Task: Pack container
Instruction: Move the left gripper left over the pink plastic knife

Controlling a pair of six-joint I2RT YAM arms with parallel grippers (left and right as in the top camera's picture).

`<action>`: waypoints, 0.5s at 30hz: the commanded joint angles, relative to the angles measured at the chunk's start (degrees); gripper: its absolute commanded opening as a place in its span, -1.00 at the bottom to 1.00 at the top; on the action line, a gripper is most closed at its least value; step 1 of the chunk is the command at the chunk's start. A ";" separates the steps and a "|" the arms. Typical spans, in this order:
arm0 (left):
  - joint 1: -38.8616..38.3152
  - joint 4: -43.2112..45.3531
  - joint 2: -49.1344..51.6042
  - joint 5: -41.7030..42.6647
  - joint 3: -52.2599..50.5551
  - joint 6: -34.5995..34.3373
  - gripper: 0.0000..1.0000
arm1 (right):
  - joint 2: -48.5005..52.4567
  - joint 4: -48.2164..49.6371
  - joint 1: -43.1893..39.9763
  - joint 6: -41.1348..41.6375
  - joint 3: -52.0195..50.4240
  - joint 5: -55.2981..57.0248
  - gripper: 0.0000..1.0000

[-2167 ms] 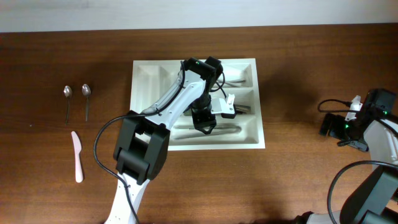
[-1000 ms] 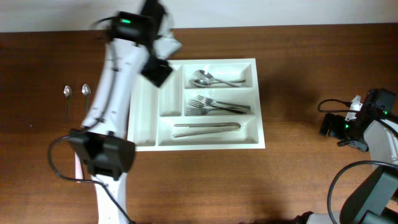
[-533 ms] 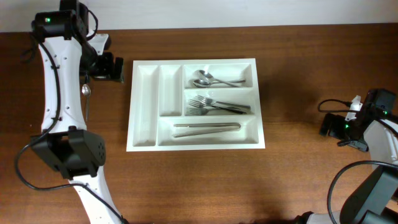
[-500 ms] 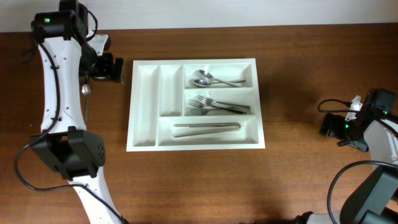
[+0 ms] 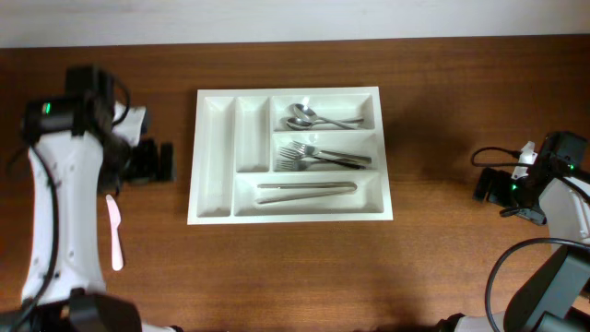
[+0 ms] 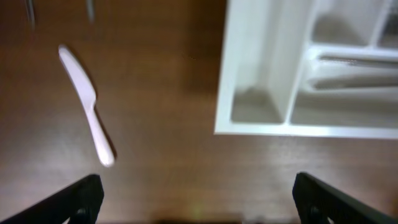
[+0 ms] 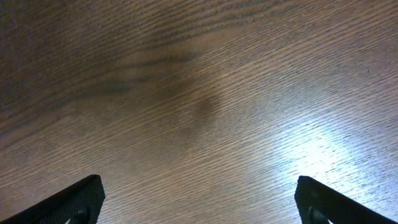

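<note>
This looks like a robot lab bench: a wooden table (image 5: 442, 111) runs to a plain white wall (image 5: 295, 18) at its far edge; a left arm (image 5: 57, 212) and a right arm (image 5: 564, 198), both cabled, stand by its near corners. The one kitchen touch is a white tray (image 5: 214, 157) of cutlery (image 5: 318, 157).

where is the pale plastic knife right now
In the overhead view the pale plastic knife lies on the table at the far left, apart from the container and just below the left gripper in frame.
</note>
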 commanded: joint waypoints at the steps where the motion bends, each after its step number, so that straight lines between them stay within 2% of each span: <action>1: 3.58 3.17 -3.26 -0.46 -9.79 -2.78 0.99 | -0.96 0.00 -0.11 0.68 -0.13 0.50 0.97; 4: 5.51 5.20 -3.10 -5.49 -14.03 -5.75 0.98 | -0.96 0.00 -0.11 0.68 -0.13 0.50 0.97; 8: 7.39 7.56 -2.32 -10.99 -16.46 -6.08 0.98 | -0.96 0.00 -0.11 0.68 -0.13 0.50 0.97; 13: 8.59 12.79 -2.03 -11.23 -16.59 -5.86 0.99 | -0.96 0.00 -0.11 0.68 -0.13 0.50 0.97; 15: 8.70 13.44 -1.75 -11.23 -16.61 -3.69 0.99 | -0.96 0.00 -0.11 0.68 -0.13 0.50 0.97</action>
